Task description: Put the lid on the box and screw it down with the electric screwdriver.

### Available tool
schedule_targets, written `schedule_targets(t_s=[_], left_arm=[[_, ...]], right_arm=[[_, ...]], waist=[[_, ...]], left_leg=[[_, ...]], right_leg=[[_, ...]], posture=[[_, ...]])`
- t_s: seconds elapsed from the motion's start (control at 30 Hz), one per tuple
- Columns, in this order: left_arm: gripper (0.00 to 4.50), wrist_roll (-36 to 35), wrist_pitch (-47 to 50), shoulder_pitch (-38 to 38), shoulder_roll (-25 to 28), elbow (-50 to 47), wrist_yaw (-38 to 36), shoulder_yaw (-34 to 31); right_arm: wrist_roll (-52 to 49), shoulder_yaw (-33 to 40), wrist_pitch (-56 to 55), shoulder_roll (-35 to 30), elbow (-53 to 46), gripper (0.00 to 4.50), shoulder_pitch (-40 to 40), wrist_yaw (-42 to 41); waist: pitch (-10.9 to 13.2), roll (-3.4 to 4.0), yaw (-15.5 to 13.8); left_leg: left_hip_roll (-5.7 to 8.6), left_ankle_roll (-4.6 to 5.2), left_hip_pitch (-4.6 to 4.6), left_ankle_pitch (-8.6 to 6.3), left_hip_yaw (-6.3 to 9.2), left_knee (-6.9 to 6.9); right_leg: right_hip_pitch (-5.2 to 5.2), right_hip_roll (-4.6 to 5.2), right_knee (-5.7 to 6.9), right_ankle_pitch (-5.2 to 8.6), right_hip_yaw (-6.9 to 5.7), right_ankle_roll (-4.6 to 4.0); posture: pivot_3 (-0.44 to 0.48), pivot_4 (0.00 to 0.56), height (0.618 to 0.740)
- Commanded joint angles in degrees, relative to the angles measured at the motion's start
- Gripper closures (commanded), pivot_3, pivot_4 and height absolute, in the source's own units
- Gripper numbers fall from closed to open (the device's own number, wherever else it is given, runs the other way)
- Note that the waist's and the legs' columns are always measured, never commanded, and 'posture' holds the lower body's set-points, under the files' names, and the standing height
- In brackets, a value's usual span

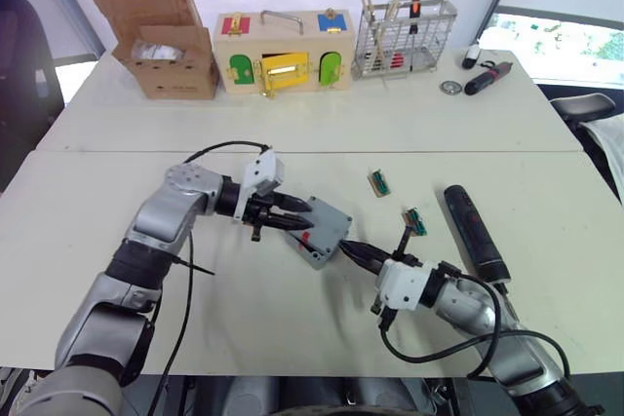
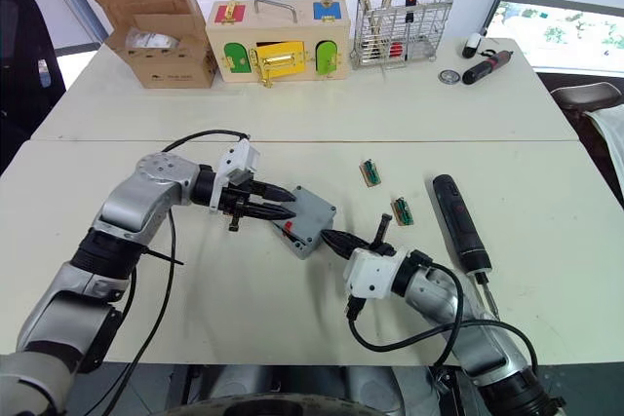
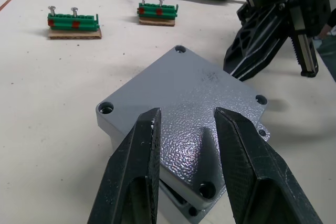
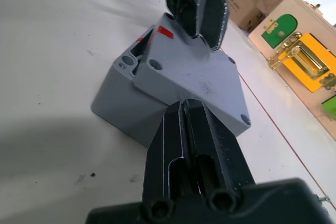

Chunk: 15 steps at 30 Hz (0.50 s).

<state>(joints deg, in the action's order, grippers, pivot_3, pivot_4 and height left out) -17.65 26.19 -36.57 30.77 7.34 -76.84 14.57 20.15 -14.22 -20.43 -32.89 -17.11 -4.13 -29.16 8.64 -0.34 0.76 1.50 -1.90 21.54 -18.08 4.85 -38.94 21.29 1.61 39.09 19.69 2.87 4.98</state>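
The grey box point(image 4: 123, 100) sits in the middle of the near table, a red mark on its near side. The lid point(image 4: 194, 82) lies on top of it, twisted out of line, so one corner post of the box is uncovered. My left gripper point(image 3: 184, 116) is open, its two fingers lying on the lid's top. From the opposite side my right gripper point(image 4: 184, 103) is shut, its tips against the lid's edge. The electric screwdriver point(image 1: 476, 231) lies flat on the table to the right of my right arm.
Two small green screw holders point(image 1: 379, 181) point(image 1: 415, 222) with screws lie between the box and the screwdriver. On the far table stand a cardboard box point(image 1: 161, 36), a wooden latch box point(image 1: 283, 51) and a wire basket point(image 1: 405, 36); a dark maroon tool point(image 1: 487, 77) lies nearby.
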Motion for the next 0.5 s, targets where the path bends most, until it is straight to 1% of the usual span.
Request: schedule_targets(t_s=[0.03, 0.27, 0.4, 0.5], left_arm=[[2.91, -2.5, 1.5, -2.3, 0.5, -2.0, -0.8, -2.1], [2.91, -3.1, 1.5, -4.8, 0.4, -1.3, -1.0, -2.5], [2.91, -2.1, -0.7, -8.5, -1.3, 5.1, 3.0, -4.9], [2.91, 0.7, -5.3, -12.4, -3.6, 15.0, 9.1, -6.9]], right_arm=[[-0.2, 0.0, -1.1, -0.1, -1.5, 4.48, 0.0, 0.1], [0.1, -0.2, -1.1, 0.0, -1.3, 4.48, 0.2, 0.1], [0.2, -0.2, -1.0, 0.1, -1.4, 4.48, 0.1, 0.1], [0.2, -0.2, -0.9, 0.0, -1.4, 4.48, 0.1, 0.1]], waist=[[0.0, 0.00, 0.0], [0.3, -0.02, 0.0], [0.3, -0.08, -0.1], [0.4, -0.11, -0.2]], left_leg=[[0.00, 0.00, 0.01, 0.00, 0.00, 0.00], [0.00, 0.00, 0.01, 0.00, -0.01, 0.00], [0.00, -0.01, 0.01, 0.01, -0.01, 0.00], [0.02, -0.01, 0.01, 0.01, 0.00, -0.01]], right_leg=[[0.01, 0.00, 0.00, 0.00, 0.00, 0.00], [0.02, 0.00, 0.00, 0.00, 0.00, 0.00], [0.02, 0.00, 0.00, 0.00, -0.01, 0.00], [0.03, 0.01, 0.00, 0.00, -0.02, 0.00]], posture=[[0.000, 0.150, 0.740], [0.000, 0.150, 0.740], [0.000, 0.150, 0.740], [0.000, 0.150, 0.740]])
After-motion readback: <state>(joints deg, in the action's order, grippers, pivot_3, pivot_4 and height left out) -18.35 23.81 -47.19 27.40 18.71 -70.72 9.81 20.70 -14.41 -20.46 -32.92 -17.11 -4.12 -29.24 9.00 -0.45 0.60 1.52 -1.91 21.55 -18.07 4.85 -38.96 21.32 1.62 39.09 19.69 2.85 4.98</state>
